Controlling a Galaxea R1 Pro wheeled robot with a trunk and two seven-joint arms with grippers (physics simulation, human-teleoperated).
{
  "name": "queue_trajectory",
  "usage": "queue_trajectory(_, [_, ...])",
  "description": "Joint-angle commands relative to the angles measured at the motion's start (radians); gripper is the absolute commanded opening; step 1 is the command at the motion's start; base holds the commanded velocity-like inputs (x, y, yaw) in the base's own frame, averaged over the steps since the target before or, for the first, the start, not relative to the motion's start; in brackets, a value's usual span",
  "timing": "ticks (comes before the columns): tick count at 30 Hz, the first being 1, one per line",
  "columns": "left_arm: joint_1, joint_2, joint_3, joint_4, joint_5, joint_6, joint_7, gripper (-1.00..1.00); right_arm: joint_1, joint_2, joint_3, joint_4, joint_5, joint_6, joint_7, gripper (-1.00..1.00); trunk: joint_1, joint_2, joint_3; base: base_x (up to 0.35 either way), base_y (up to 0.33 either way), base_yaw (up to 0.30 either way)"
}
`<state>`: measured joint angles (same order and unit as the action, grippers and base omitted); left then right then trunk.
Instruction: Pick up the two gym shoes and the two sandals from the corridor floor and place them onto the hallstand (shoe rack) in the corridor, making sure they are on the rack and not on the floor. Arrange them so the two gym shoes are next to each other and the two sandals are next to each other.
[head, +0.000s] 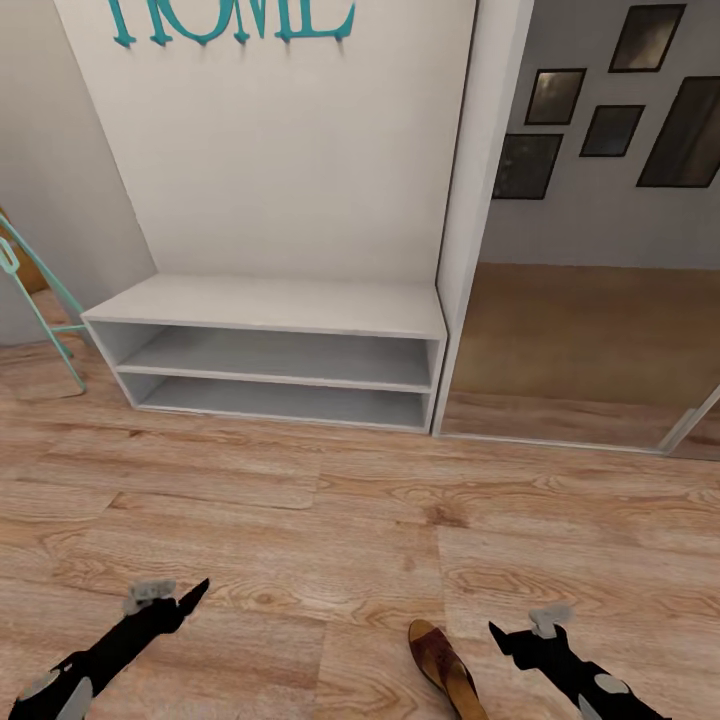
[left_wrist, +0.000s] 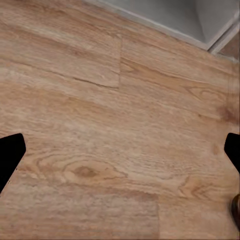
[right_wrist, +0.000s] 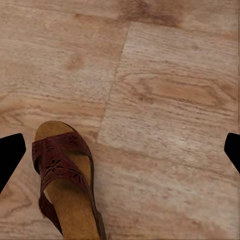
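In the head view the hallstand (head: 270, 305) stood in the upper middle of the frame, its wide top and 2 low shelves bare of shoes. 1 sandal (head: 447, 668) lay on the corridor floor (head: 330, 520) at the bottom edge, right of centre, just beside the right tool (head: 505, 634). The left tool (head: 190, 595) hovered over bare planks at the lower left, well apart from the sandal. Both tools held nothing, and in each wrist view the dark fingertips sat at opposite edges of the picture, so both stood spread apart. The right wrist view showed the sandal (right_wrist: 67, 185) at the lower left, its dark strap across a tan sole.

No gym shoes were in sight. The task looked barely begun: the step in hand seemed to be the approach to this 1st sandal. The next move would call for bringing the right tool over the sandal, lowering it and closing on the strap or sole edge.
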<state>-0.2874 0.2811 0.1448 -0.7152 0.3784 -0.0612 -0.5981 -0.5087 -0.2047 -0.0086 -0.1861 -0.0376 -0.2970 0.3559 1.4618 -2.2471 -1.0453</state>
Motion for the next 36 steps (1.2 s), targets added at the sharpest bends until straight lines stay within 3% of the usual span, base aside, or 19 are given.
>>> queue_trajectory(1, [-0.015, 0.000, 0.000, -0.010, 0.003, 0.016, 0.000, 1.00, -0.001, 0.000, 0.000, -0.001, -0.003, -0.002, 0.005, 1.00, 0.000, 0.000, -0.001, 0.000, 0.000, 0.000])
queue_trajectory(2, [-0.026, 0.000, 0.000, -0.018, 0.002, 0.030, 0.005, 1.00, -0.001, 0.000, 0.000, -0.004, -0.003, -0.002, 0.005, 1.00, 0.000, 0.000, -0.001, 0.000, 0.000, 0.000])
queue_trajectory(3, [-0.132, -0.008, -0.008, -0.054, -0.005, 0.146, 0.071, 1.00, -0.001, 0.002, 0.019, -0.091, 0.025, 0.006, 0.004, 1.00, 0.000, 0.000, -0.001, 0.000, 0.000, 0.000])
queue_trajectory(4, [-0.157, -0.011, -0.010, -0.057, -0.007, 0.172, 0.086, 1.00, -0.001, 0.002, 0.026, -0.126, 0.042, 0.016, 0.003, 1.00, 0.000, 0.000, -0.001, 0.000, 0.000, 0.000])
queue_trajectory(10, [-0.236, -0.018, -0.019, -0.061, -0.012, 0.237, 0.136, 1.00, -0.002, 0.004, 0.038, -0.250, 0.085, 0.160, 0.002, 1.00, 0.000, 0.000, -0.001, 0.000, 0.000, 0.000])
queue_trajectory(15, [-0.290, -0.020, -0.063, -0.063, -0.033, 0.278, 0.163, 1.00, -0.002, 0.012, 0.041, -0.372, 0.094, 0.310, 0.004, 1.00, 0.000, 0.000, -0.001, 0.000, 0.000, 0.000])
queue_trajectory(20, [-0.319, -0.021, -0.105, -0.079, -0.050, 0.315, 0.173, 1.00, -0.002, 0.037, 0.044, -0.436, 0.104, 0.383, 0.004, 1.00, 0.000, 0.000, -0.001, 0.000, 0.000, 0.000])
queue_trajectory(25, [-0.320, -0.020, -0.119, -0.172, -0.055, 0.329, 0.176, 1.00, -0.002, 0.051, 0.045, -0.450, 0.120, 0.403, 0.005, 1.00, 0.000, 0.000, -0.001, 0.000, 0.000, 0.000])
queue_trajectory(36, [-0.297, -0.051, -0.139, -0.307, -0.056, 0.347, 0.171, 1.00, -0.001, 0.056, 0.044, -0.441, 0.128, 0.410, 0.008, 1.00, 0.004, -0.007, -0.004, 0.000, 0.000, 0.000])
